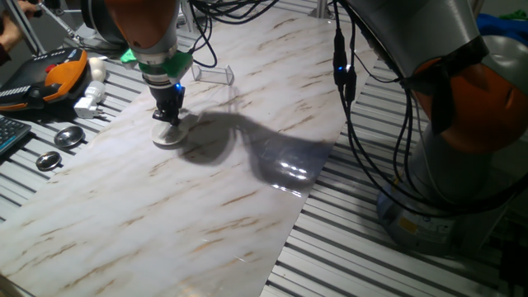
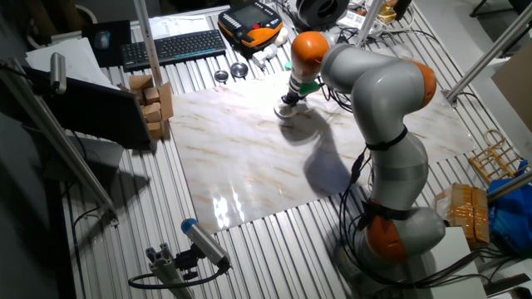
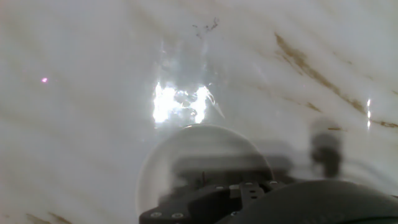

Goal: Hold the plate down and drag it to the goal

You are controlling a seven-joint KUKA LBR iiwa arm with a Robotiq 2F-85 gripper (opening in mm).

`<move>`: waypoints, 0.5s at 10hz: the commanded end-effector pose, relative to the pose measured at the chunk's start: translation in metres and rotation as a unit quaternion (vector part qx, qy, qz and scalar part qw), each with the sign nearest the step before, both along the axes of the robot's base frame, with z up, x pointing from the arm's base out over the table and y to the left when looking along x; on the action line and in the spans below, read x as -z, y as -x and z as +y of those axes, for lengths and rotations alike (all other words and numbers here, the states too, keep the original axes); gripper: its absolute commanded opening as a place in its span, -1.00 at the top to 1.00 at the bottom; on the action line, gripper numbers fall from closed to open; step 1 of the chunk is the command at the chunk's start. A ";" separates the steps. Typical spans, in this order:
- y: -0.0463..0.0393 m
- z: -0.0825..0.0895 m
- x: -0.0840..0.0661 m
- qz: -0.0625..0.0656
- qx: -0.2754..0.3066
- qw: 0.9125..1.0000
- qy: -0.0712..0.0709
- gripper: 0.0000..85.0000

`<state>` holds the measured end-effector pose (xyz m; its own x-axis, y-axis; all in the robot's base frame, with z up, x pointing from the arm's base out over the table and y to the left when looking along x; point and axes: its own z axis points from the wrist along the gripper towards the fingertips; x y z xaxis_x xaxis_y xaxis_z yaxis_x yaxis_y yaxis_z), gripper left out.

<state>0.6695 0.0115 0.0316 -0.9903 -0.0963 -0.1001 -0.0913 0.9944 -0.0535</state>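
Pressing down on the plate: gripper tips sit on its centre, fingers look closed together, holding nothing. Plate is flat on the marble board, near its far edge. Goal bracket sits just beyond, apart from the plate. Two metal discs lie off-board.

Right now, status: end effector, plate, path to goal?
End effector down on the plate, fingers closed. Plate flat on marble board, short of the goal. Nothing visible between them.
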 end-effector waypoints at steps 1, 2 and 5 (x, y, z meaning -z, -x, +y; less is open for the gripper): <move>0.0002 -0.003 0.000 0.001 -0.001 1.000 0.000 1.00; 0.0002 -0.004 -0.001 0.002 -0.001 1.000 0.002 1.00; -0.0004 -0.010 -0.004 0.005 0.000 1.000 0.006 1.00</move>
<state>0.6698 0.0013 0.0360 -0.9912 -0.0975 -0.0900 -0.0920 0.9937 -0.0637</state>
